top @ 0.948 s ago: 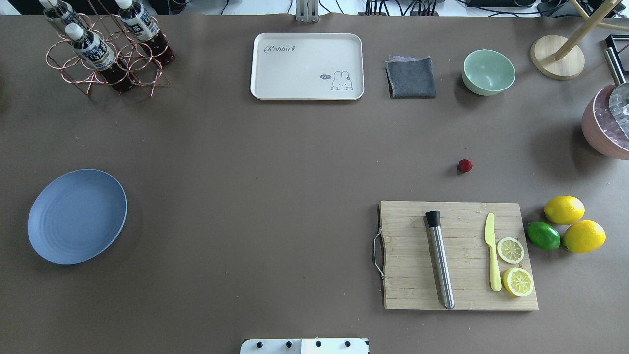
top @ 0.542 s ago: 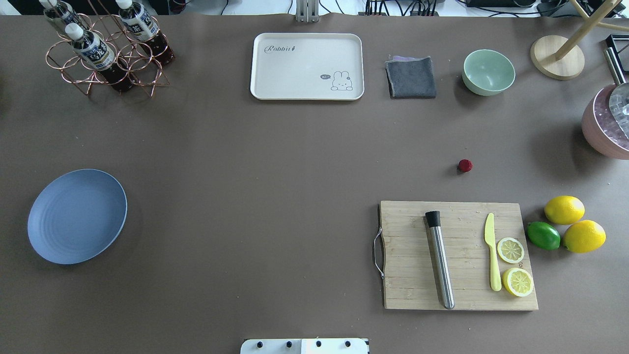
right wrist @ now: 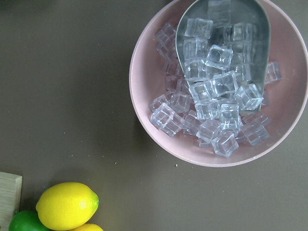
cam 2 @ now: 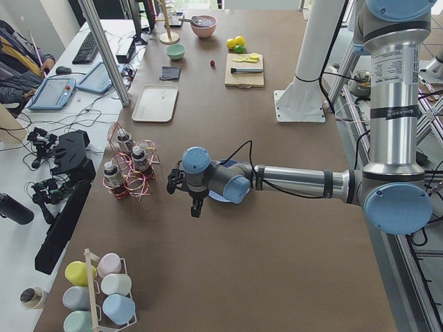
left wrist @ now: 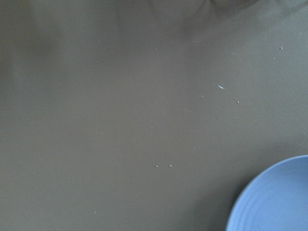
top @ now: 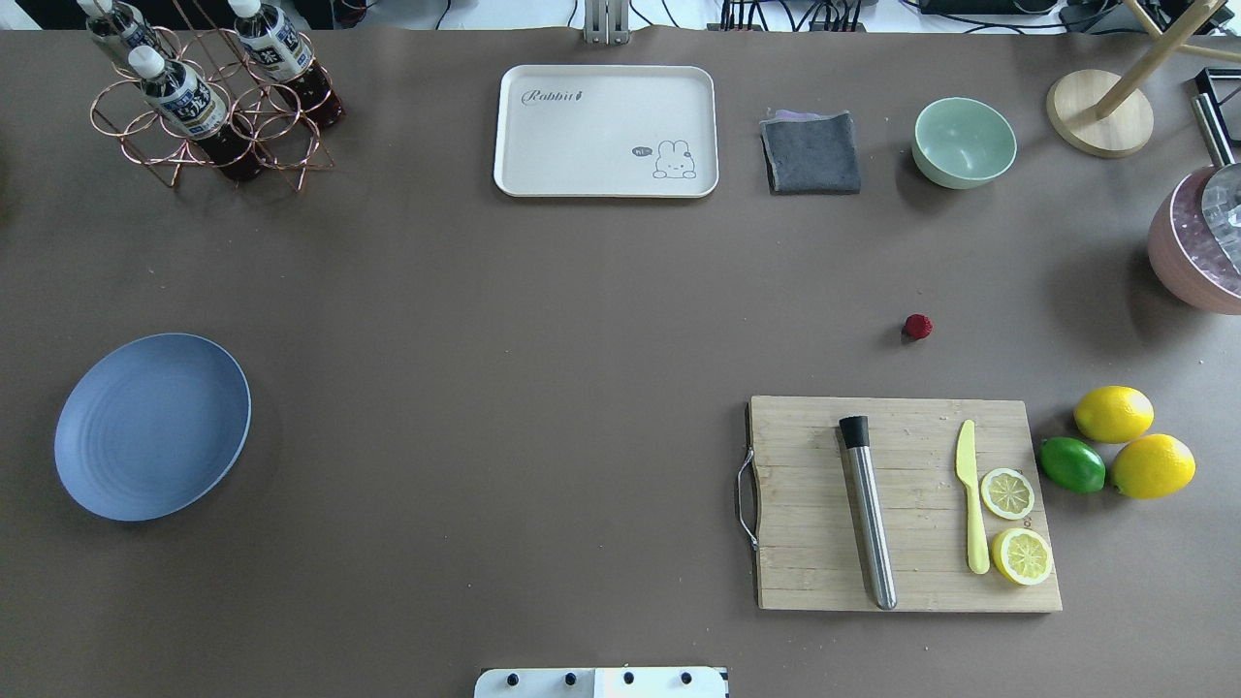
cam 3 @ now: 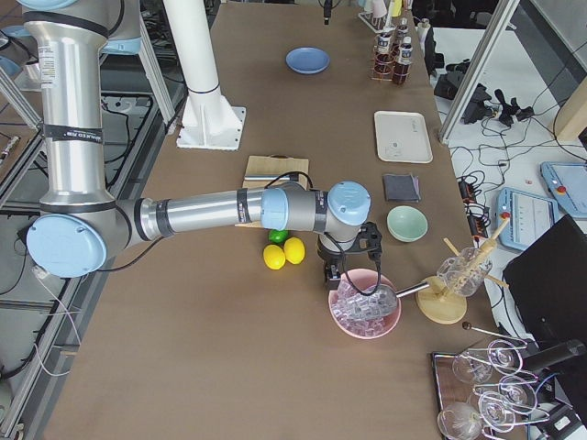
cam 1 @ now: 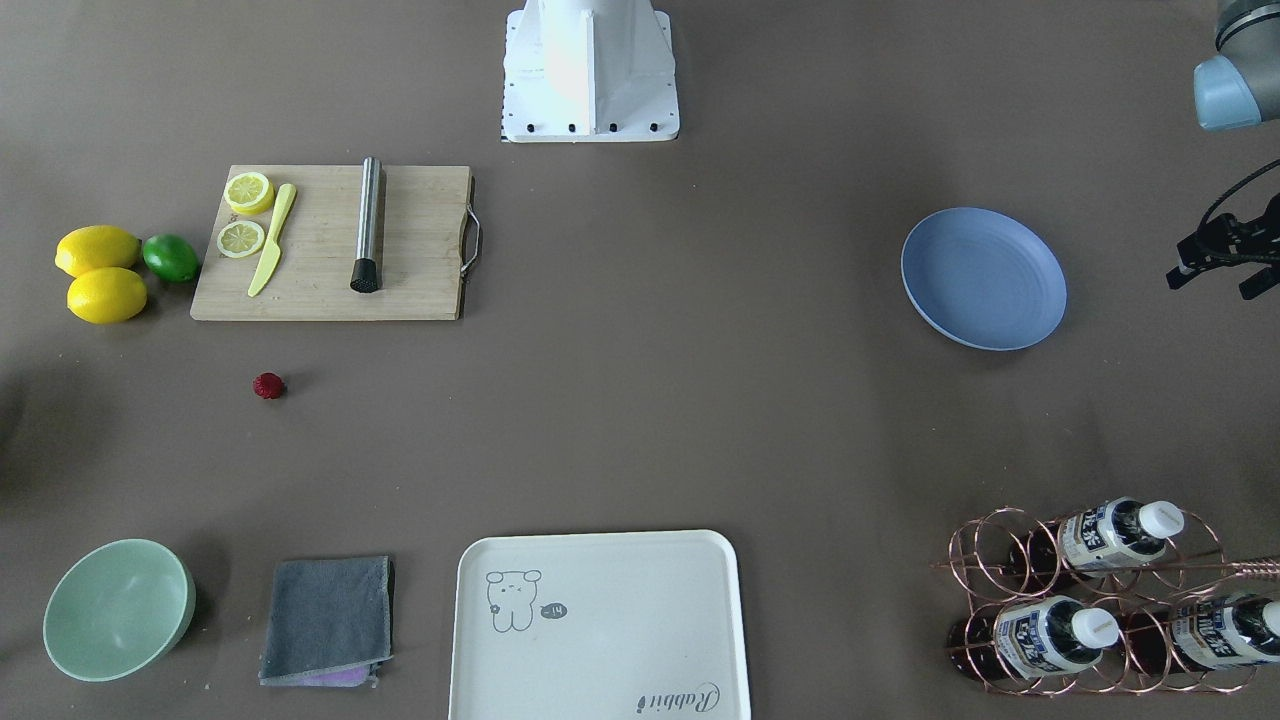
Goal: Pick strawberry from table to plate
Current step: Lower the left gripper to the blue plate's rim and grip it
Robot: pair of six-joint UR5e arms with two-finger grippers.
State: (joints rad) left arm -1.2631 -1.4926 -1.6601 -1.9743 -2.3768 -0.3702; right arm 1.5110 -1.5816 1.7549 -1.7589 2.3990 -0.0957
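Across the overhead views nothing shows a change. The strawberry (top: 917,327) lies at the same spot on the bench (top: 543,320), near the far edge of the cutting board (top: 902,504), and the plate (top: 152,427) toward the bench's left end has not shifted either.

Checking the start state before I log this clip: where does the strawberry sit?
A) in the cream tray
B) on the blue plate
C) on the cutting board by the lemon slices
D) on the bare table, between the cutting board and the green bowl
D: the strawberry lies alone on the table, apart from the cutting board, and the plate far across the table holds nothing.
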